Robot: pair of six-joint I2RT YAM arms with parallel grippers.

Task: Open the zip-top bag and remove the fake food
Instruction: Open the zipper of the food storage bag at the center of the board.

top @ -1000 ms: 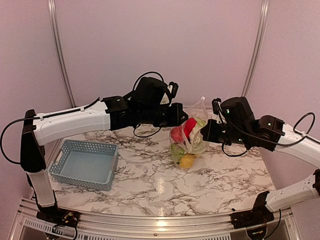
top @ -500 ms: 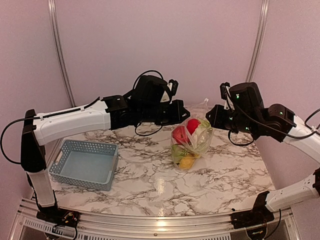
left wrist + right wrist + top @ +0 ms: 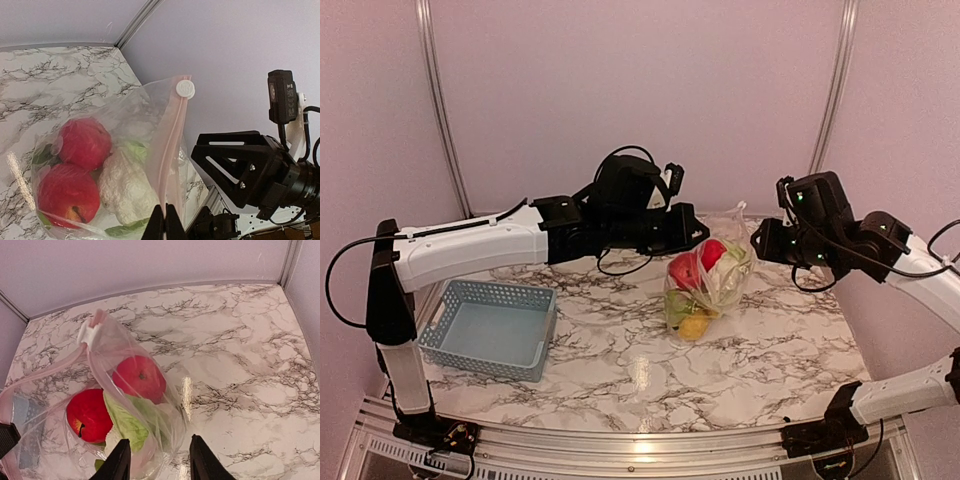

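The clear zip-top bag (image 3: 708,285) stands on the marble, lifted by its top. It holds two red apples (image 3: 686,270), pale cabbage (image 3: 125,187) and a yellow fruit (image 3: 694,324). My left gripper (image 3: 165,222) is shut on the bag's pink zip strip (image 3: 170,150); the white slider (image 3: 185,89) sits at the strip's far end. In the right wrist view the bag (image 3: 125,405) shows both apples (image 3: 140,377) and green leaf. My right gripper (image 3: 157,460) is open and empty, just right of the bag's top, its fingers (image 3: 200,460) near the bag's upper right side.
A light blue lattice basket (image 3: 490,328) sits empty at the left of the marble table (image 3: 770,350). Pale walls and metal rails close the back and sides. The right gripper shows to the right of the bag in the left wrist view.
My right gripper has let go of the bag and drawn back up and to the right. The bag has shifted slightly right, its top standing up, still held by my left gripper.
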